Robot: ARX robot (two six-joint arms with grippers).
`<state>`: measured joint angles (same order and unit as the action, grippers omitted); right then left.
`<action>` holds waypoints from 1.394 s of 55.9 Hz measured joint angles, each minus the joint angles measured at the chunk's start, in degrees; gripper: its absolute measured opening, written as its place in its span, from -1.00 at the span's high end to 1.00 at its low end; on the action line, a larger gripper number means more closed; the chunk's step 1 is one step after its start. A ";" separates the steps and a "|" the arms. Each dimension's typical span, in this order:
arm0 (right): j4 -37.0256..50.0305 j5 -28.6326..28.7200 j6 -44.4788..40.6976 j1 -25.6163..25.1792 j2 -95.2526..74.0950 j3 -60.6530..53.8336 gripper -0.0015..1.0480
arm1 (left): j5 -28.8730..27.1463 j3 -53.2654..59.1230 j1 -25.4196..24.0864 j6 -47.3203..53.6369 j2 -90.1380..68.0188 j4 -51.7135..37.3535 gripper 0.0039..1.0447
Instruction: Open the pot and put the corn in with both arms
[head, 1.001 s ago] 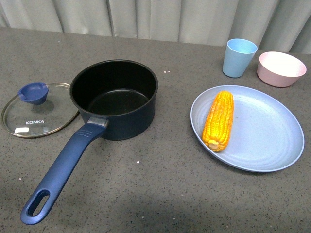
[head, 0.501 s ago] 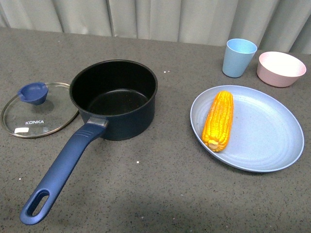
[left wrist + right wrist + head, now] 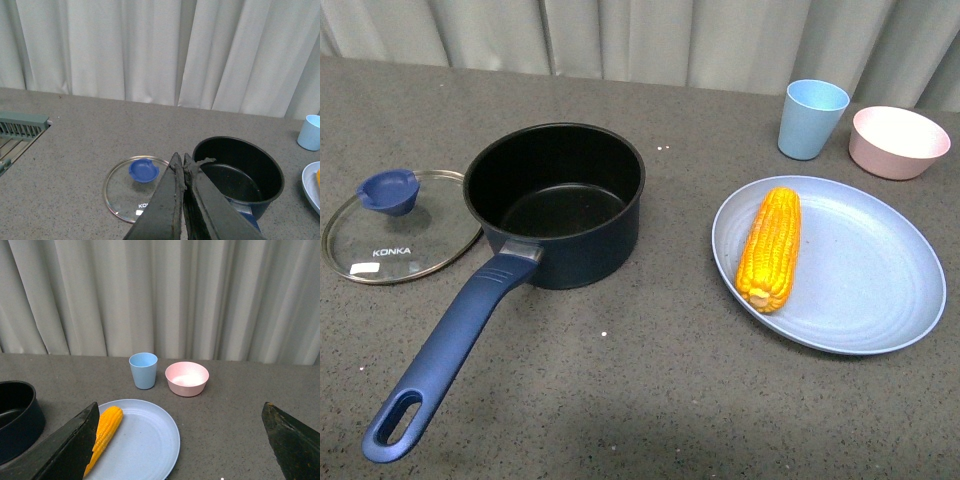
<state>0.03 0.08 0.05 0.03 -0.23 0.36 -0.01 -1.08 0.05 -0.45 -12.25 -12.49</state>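
Grey speckled surface (image 3: 650, 400) across nearly the whole front view, with a pale pleated curtain (image 3: 620, 40) along the top edge of the frame.

On the right half, a wide pale-blue plate (image 3: 860, 280), lying flat, nearly reaching the right edge.

Left of centre, the pot (image 3: 555, 200): dark navy outside, black inside, upright, uncovered and empty, with its long blue handle (image 3: 450, 350) running down toward the lower left corner and a slot hole at the end.

At the left edge of the frame, the glass lid (image 3: 390, 245), flat on the surface, blue knob (image 3: 388, 190) up and KONKA lettering readable, right rim hidden behind the pot's wall (touching or only close, cannot tell).

On the left part of the plate, the corn (image 3: 770, 248): yellow-orange, husked, lying lengthwise from upper to lower in the frame, well apart from the pot.

In the left wrist view, the left hand (image 3: 181, 159): two black fingers (image 3: 162, 210) pressed together with nothing between them, pointing toward the lid and the pot.

In the right wrist view, the right hand (image 3: 180, 407): fingers spread wide apart, gripping nothing, with the plate and the corn showing in the gap.

In the upper right corner of the front view, a pink bowl (image 3: 900, 140), upright; just left of it and apart from it, a light-blue cup (image 3: 812, 118), also upright, both beyond the plate.
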 joint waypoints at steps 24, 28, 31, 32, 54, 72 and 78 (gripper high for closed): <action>0.00 0.00 0.00 0.00 0.00 0.00 -0.82 | 0.00 -0.02 0.00 0.02 11.89 12.35 0.93; 0.00 0.00 0.00 0.00 0.00 0.00 -0.82 | 0.00 -0.02 0.00 0.02 11.91 12.37 0.93; -0.96 -0.57 -0.63 -0.15 -0.61 0.26 -0.82 | 0.02 -0.02 0.00 0.00 11.93 12.37 0.84; -2.36 -0.83 -1.01 -0.39 -1.64 0.96 -0.82 | 0.02 -0.02 0.00 0.00 11.93 12.37 0.76; 27.85 -5.57 1.55 2.62 -63.01 17.40 -0.82 | 0.00 -0.02 0.00 0.00 12.00 12.37 -0.48; 20.96 -6.78 13.35 11.63 -95.60 35.47 -0.82 | 0.02 -0.02 0.00 0.15 12.00 12.37 -0.88; 16.02 -7.43 17.68 14.05 -100.52 39.89 -0.82 | 0.00 -0.02 0.00 0.15 12.00 12.37 -0.88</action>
<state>16.05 -7.35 17.74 14.09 -100.75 40.25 -0.01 -1.10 0.05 -0.30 -0.25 -0.12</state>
